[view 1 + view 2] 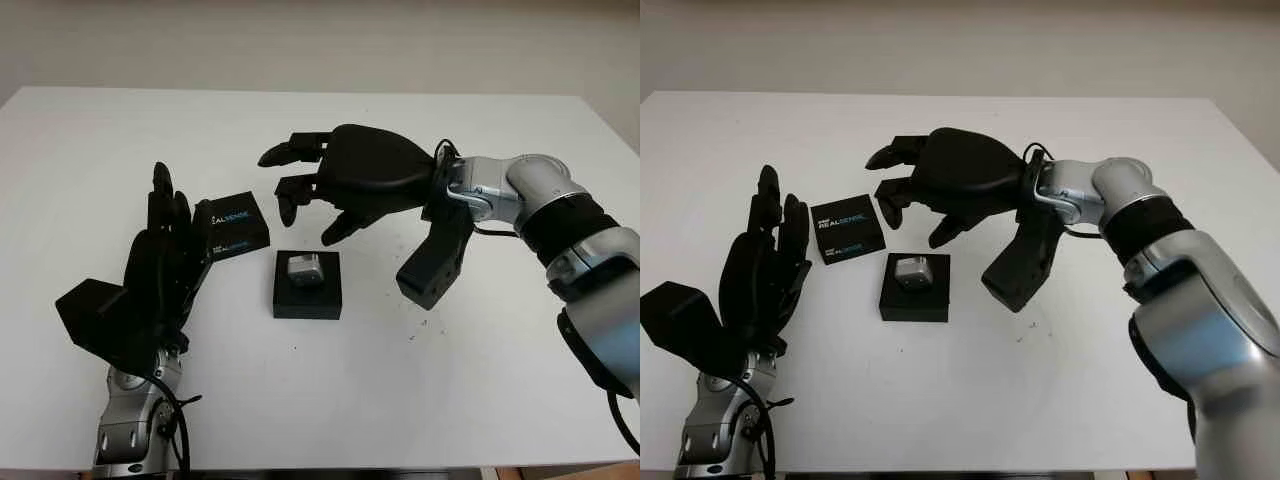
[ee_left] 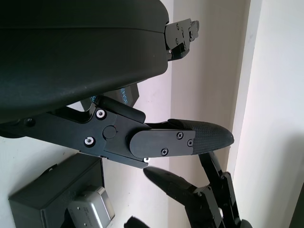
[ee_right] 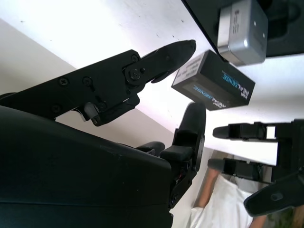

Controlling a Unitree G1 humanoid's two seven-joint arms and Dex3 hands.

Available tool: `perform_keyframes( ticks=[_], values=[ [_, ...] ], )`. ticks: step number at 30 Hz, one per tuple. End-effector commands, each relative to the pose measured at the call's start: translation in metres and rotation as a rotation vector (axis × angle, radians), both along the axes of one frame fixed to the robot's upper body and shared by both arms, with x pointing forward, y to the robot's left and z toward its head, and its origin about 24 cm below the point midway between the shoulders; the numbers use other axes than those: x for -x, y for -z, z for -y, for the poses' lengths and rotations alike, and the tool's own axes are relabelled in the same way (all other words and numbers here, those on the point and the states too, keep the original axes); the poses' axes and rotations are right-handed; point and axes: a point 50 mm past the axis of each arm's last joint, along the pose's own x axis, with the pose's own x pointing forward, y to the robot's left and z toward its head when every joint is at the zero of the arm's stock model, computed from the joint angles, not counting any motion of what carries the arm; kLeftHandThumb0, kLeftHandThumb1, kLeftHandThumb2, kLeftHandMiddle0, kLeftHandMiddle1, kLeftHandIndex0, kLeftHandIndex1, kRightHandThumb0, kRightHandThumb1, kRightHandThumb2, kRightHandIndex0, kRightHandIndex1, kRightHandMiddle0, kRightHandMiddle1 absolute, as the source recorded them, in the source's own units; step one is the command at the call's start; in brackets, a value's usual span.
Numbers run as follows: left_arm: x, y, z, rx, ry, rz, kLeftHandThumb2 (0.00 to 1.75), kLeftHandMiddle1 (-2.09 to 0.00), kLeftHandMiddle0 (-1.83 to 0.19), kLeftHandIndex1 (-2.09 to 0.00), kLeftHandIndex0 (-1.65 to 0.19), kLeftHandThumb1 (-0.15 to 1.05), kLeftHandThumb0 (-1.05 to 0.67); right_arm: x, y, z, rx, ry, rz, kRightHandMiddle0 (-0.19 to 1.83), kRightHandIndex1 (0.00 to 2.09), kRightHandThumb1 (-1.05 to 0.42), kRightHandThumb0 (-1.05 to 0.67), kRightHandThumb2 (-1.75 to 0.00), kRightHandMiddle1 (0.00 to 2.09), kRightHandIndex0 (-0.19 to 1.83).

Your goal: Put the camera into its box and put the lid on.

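The right hand (image 1: 330, 185) hovers open above the camera (image 1: 303, 269) in its box (image 1: 307, 300) — the left hand (image 1: 160, 255) open beside the lid (image 1: 232, 226) on the worktop (image 1: 450, 380).

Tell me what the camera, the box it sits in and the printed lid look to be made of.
Camera: brushed silver metal casing by its look, with a soft sheen. Box: matte black, likely cardboard with a foam insert, though that is unclear. Lid: black printed cardboard, with crisp folded edges and white and blue lettering.
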Motion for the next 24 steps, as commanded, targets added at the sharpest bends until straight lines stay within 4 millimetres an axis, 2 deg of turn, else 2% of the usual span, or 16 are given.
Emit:
perform_keyframes(
  ticks=[1,10,24],
  values=[
    [-0.001,-0.004,0.001,0.005,0.001,0.019,0.4,0.0,0.19,0.0,0.19,1.05,-0.71,0.004,-0.006,0.003,0.02,-0.012,0.032,0.22,0.12,-0.83,-0.53,-0.05,0.55,0.23],
    [0.0,-0.004,0.002,0.0,0.002,0.018,0.4,0.0,0.19,0.0,0.19,1.05,-0.72,0.009,0.002,-0.002,0.072,-0.059,0.081,0.22,0.11,-0.85,-0.37,-0.06,0.43,0.28],
    [0.0,-0.003,0.002,0.003,-0.003,0.018,0.4,0.0,0.19,0.0,0.19,1.05,-0.72,0.011,0.019,-0.018,0.151,-0.109,0.057,0.34,0.08,-0.86,-0.39,-0.05,0.39,0.29]
  ],
)
